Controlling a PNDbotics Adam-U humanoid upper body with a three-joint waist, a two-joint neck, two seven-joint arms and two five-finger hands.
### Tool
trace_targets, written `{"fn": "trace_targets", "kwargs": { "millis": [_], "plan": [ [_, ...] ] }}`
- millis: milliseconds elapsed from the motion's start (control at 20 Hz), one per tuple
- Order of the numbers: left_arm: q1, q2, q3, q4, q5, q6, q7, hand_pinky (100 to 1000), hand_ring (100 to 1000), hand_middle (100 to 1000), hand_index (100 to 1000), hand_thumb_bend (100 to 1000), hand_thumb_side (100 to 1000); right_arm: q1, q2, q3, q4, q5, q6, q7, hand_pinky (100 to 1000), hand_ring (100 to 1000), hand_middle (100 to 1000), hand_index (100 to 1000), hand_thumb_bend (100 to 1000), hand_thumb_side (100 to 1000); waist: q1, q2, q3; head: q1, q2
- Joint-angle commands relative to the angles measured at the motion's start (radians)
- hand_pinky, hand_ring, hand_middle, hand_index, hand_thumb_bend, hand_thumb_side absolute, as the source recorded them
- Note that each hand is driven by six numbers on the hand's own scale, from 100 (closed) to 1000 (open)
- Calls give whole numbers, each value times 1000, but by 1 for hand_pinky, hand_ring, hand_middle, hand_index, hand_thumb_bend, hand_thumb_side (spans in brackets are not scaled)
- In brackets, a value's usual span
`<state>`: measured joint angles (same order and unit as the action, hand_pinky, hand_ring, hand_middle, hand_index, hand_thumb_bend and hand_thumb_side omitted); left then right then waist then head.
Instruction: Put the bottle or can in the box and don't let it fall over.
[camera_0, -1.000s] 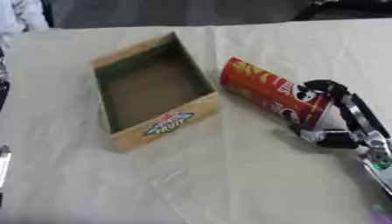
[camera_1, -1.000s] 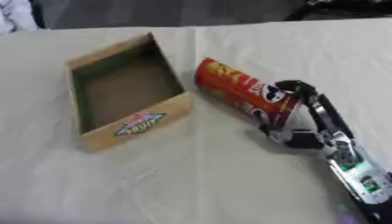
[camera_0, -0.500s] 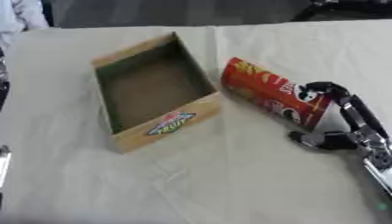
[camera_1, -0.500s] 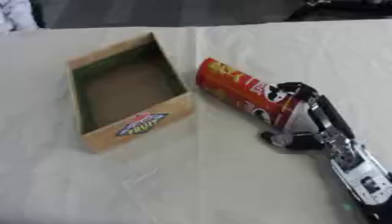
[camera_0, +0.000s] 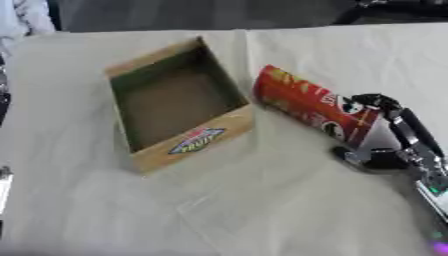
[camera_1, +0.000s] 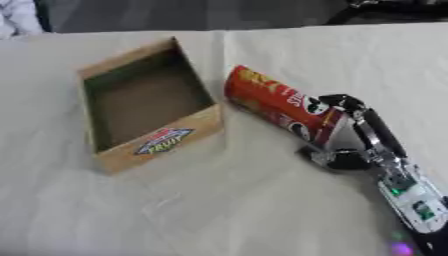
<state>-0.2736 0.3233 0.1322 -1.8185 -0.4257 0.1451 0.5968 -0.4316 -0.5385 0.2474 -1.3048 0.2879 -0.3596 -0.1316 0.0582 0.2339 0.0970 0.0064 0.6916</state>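
Nearest, the right hand (camera_1: 354, 131) curls its fingers and thumb round the lid end of a red crisp can (camera_1: 278, 106), which lies on its side on the cloth-covered desk (camera_1: 262, 210). Farther left, just beside the can's base, sits the open cardboard box (camera_1: 116, 155).

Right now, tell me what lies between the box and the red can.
Nothing but bare tablecloth lies between box and can, clearest in the right eye view.
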Motion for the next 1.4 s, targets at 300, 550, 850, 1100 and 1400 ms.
{"fn": "trace_targets", "kwargs": {
  "millis": [300,550,850,1100,1400],
  "plan": [
    [-13,17,8,-21,0,-2,4,733,911,756,751,438,688,10,-8,11,11,-117,-33,15,610,789,747,782,344,100,2,-11,-1,1,-4],
    [-13,17,8,-21,-3,-2,4,734,911,756,751,438,687,11,-12,14,-5,-208,-47,49,600,775,730,767,313,100,2,-11,-2,1,-3],
    [-13,17,9,-21,-4,-2,5,736,911,756,751,436,687,7,-21,9,-38,-271,-71,36,584,731,663,727,270,100,2,-12,-3,0,-4],
    [-12,17,9,-21,-3,-2,5,739,911,756,751,435,687,-1,-24,3,-72,-290,-92,-4,574,700,631,697,237,100,2,-13,-2,0,-2],
    [-12,18,9,-22,-3,-3,4,739,911,756,751,436,686,-14,-29,-6,-110,-300,-104,-59,567,691,627,687,220,100,1,-15,-4,2,-1]
  ]
}}
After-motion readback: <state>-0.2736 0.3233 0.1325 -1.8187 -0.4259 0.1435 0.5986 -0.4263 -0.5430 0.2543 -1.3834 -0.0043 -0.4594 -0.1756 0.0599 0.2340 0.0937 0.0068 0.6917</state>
